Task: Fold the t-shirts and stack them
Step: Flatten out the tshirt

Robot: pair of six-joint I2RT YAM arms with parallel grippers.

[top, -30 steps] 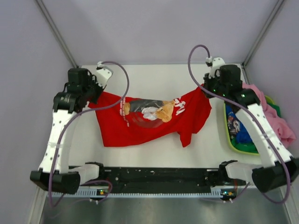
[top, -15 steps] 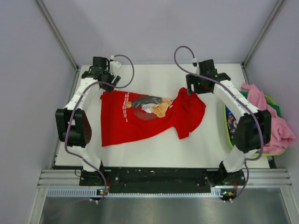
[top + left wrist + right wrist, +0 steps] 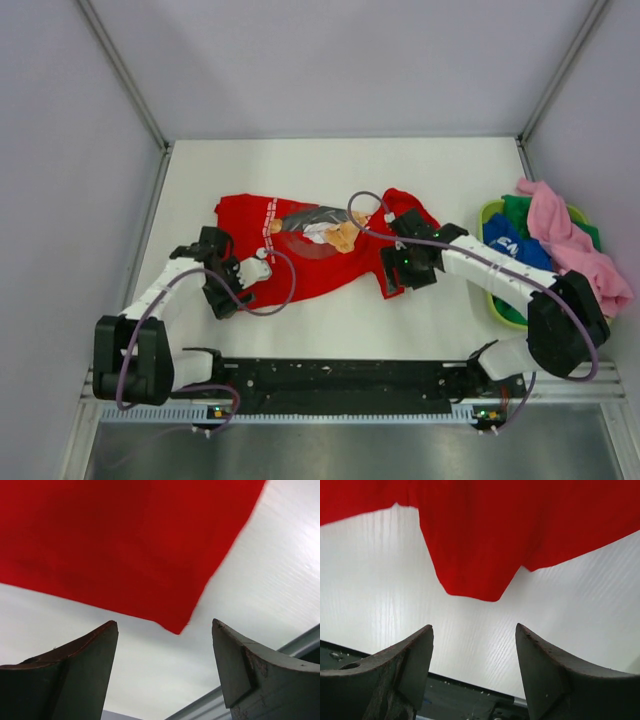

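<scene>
Left gripper: Your left gripper is spread wide, with nothing between its fingers.
Ahead of the left gripper: A corner of the red t-shirt points into the gap between the fingers. You are not touching the cloth.
Left arm position: From above, you sit low at the near left edge of the red t-shirt, close to the table's front.
Right gripper: Your right gripper is also released, its fingers apart and bare.
Ahead of the right gripper: A rounded fold of red cloth, seemingly a sleeve end, lies just beyond the fingertips and is not gripped.
Right arm position: Seen from overhead, you are at the shirt's near right side, beside the bunched sleeve.
Red t-shirt: It lies on the white table between your two arms. The bear print faces up, and the right end is rumpled rather than flat.
Basket: A lime-green basket stands at the table's right edge, well apart from the red shirt.
Other shirts: A blue t-shirt and a dark green t-shirt sit in the basket. A pink t-shirt is draped over its far rim.
</scene>
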